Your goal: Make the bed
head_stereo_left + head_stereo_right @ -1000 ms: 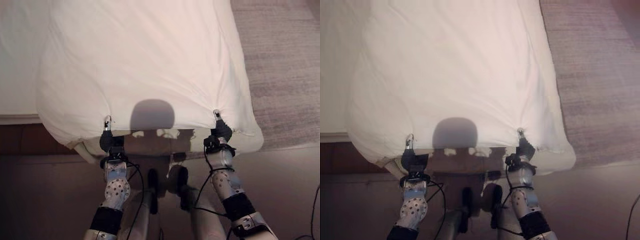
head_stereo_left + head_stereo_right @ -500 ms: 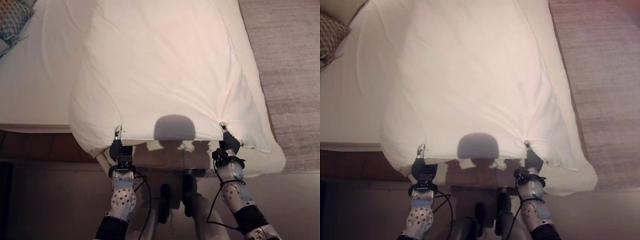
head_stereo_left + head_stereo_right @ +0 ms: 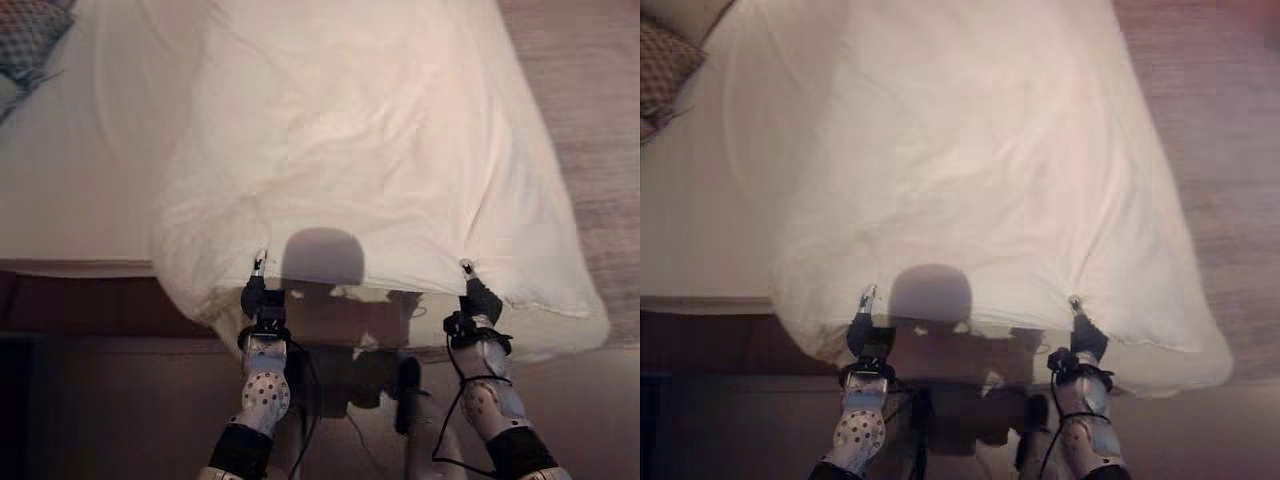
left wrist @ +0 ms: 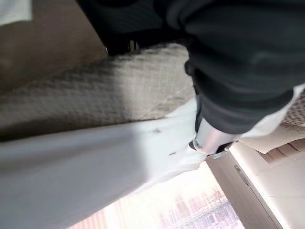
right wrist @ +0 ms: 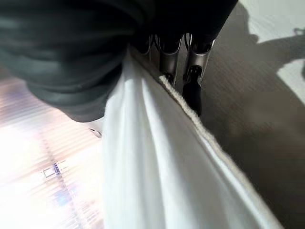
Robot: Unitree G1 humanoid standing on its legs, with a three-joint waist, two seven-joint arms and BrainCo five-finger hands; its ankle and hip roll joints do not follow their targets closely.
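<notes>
A white duvet hangs spread over the right half of the bed, its near edge lifted off the mattress. My left hand is shut on that edge near its left corner, the cloth pinched under the thumb. My right hand is shut on the same edge further right; its fingers curl over the hem. The duvet sags between the two hands and bulges past them at both sides.
A patterned cushion lies at the bed's far left corner. Bare white sheet shows left of the duvet. A grey carpet runs along the bed's right side. The dark bed frame crosses below the mattress edge.
The view has shifted, so the camera has moved. The duvet now looks more rumpled and drapes further over the bed's right side. Both hands keep hold of the near edge.
</notes>
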